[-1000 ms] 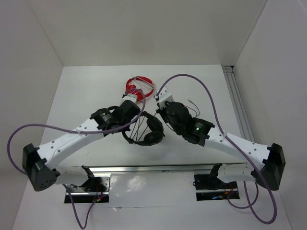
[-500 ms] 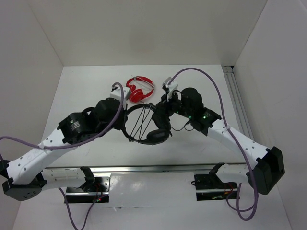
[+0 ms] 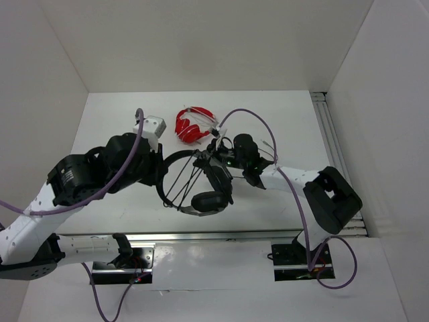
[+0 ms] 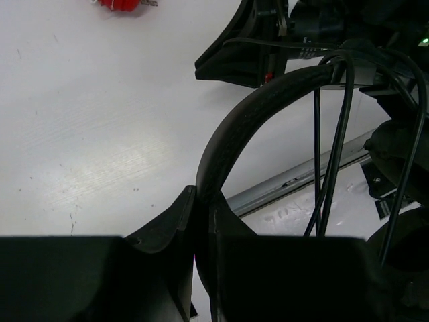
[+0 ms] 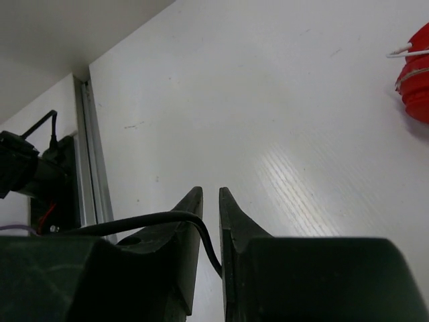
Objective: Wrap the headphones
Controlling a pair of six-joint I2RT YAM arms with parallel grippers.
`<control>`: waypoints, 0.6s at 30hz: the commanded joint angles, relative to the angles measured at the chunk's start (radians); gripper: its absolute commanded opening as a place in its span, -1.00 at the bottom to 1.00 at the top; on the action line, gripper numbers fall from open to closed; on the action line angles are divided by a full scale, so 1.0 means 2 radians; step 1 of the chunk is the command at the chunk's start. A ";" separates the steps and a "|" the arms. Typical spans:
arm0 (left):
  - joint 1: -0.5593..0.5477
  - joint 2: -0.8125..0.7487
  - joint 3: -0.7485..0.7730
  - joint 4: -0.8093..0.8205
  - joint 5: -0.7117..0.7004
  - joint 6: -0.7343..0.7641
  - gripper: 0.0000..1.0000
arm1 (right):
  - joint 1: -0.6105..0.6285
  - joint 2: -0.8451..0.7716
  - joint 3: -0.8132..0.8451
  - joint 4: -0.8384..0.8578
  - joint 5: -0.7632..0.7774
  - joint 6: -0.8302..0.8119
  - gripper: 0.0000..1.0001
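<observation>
The black headphones hang off the table between my two grippers. In the top view the thin headband [image 3: 175, 161] arcs over an earcup [image 3: 209, 201], and several strands of black cable [image 3: 185, 182] cross the band's opening. My left gripper [image 3: 159, 176] is shut on the headband [image 4: 255, 107], which runs up from between its jaws [image 4: 203, 201]; cable strands [image 4: 328, 168] hang to the right. My right gripper [image 3: 213, 151] sits at the band's far end. Its jaws [image 5: 208, 194] are almost closed, with the thin cable [image 5: 147, 220] loose low between them.
The smaller red headphones [image 3: 194, 126] lie on the white table behind the black ones, and also show in the right wrist view [image 5: 419, 74]. A metal rail [image 3: 221, 235] runs along the near edge and another [image 3: 335, 147] along the right side. White walls enclose the table.
My left arm has risen, lifting the headband. My right arm has folded in, its gripper swinging left with the cable to the band's far end.
</observation>
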 commanded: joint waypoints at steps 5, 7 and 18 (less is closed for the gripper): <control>-0.003 -0.015 0.109 -0.013 -0.057 -0.115 -1.00 | -0.004 0.085 0.006 0.164 0.002 0.057 -0.47; -0.003 -0.019 0.126 -0.020 -0.079 -0.128 -1.00 | -0.004 0.122 0.001 0.179 -0.004 0.064 -0.45; 0.047 0.040 0.171 -0.036 -0.170 -0.138 -1.00 | -0.001 0.132 -0.127 0.264 0.044 0.080 -0.81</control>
